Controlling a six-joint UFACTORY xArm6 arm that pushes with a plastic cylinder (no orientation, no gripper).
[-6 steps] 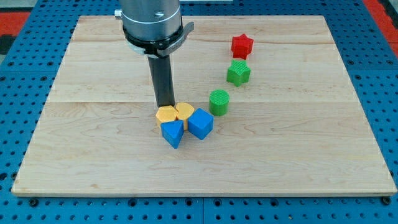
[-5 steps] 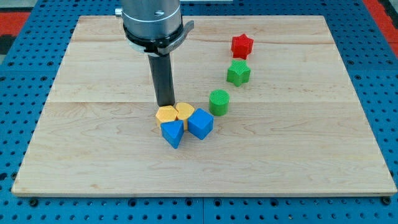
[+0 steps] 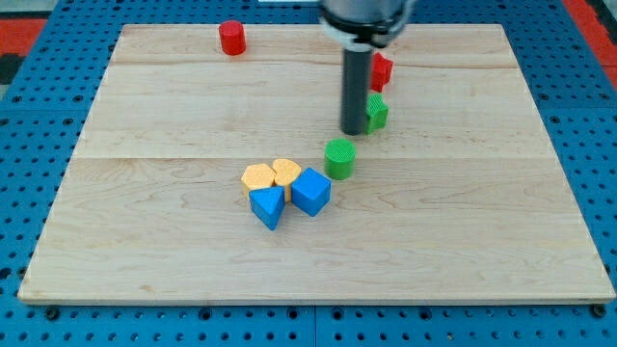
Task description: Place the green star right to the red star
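Note:
My tip stands just left of the green star, touching or almost touching it, and the rod hides the star's left part. The red star lies right above the green star, partly hidden by the rod. A green cylinder sits below and left of my tip.
A yellow hexagon and a yellow heart-like block lie against a blue triangle-like block and a blue cube in the board's middle. A red cylinder stands near the top edge.
My tip has moved right and up, from beside the yellow blocks to the green star's left side. The red cylinder, hidden behind the arm before, now shows.

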